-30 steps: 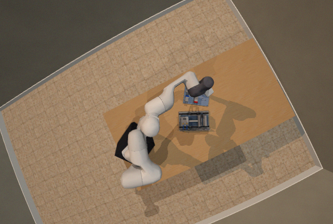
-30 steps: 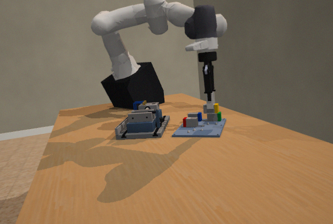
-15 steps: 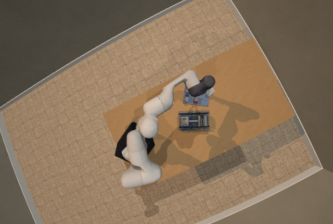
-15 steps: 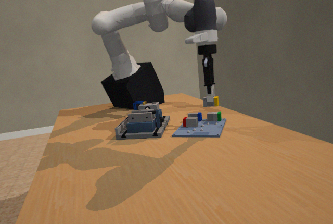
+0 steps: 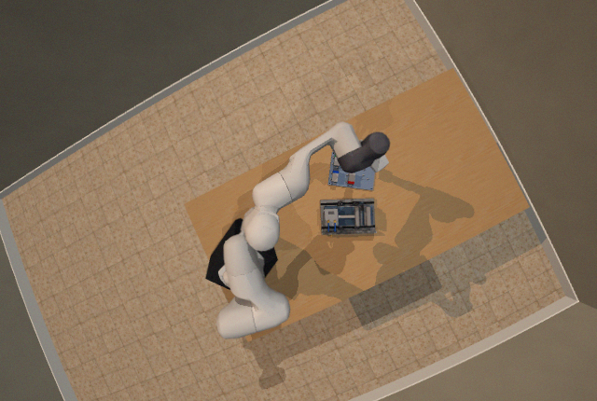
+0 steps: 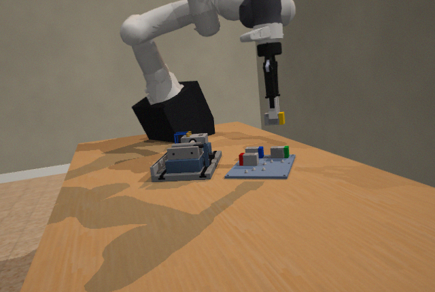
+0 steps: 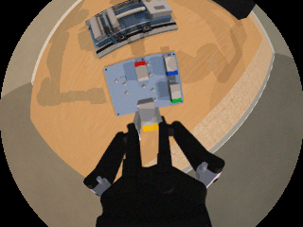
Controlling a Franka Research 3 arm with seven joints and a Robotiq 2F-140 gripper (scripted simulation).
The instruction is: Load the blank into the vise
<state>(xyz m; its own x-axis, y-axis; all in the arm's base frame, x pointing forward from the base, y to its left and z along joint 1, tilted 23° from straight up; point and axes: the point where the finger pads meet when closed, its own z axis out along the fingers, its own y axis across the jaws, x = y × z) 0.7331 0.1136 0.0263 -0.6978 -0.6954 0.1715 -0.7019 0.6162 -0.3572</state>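
My gripper (image 6: 273, 114) (image 7: 148, 114) is shut on the grey blank with the yellow end (image 6: 281, 118) (image 7: 151, 128), held level well above the infeed plate (image 5: 365, 185) (image 6: 274, 172) (image 7: 113, 96). In the wrist view the yellow end points toward the gripper's body, the grey end away from it. The arm hides the fingers in the top view. The milling vise (image 5: 347, 229) (image 6: 185, 177) (image 7: 142, 35) stands beside the plate. Its fixed jaw (image 5: 367, 216) (image 6: 183, 152) is opposite the hosed jaw (image 5: 331, 215) (image 6: 196, 138). The work stop is hard to make out.
On the infeed plate lie the red-ended blank (image 5: 351, 178) (image 6: 250, 159) (image 7: 141, 72), the blue-ended blank (image 5: 335, 176) (image 6: 260, 151) (image 7: 170, 63) and the green-ended blank (image 6: 277, 152) (image 7: 175, 91). Small pale pins stand among them. Blue hoses (image 5: 335, 227) rise at the vise's hosed jaw.
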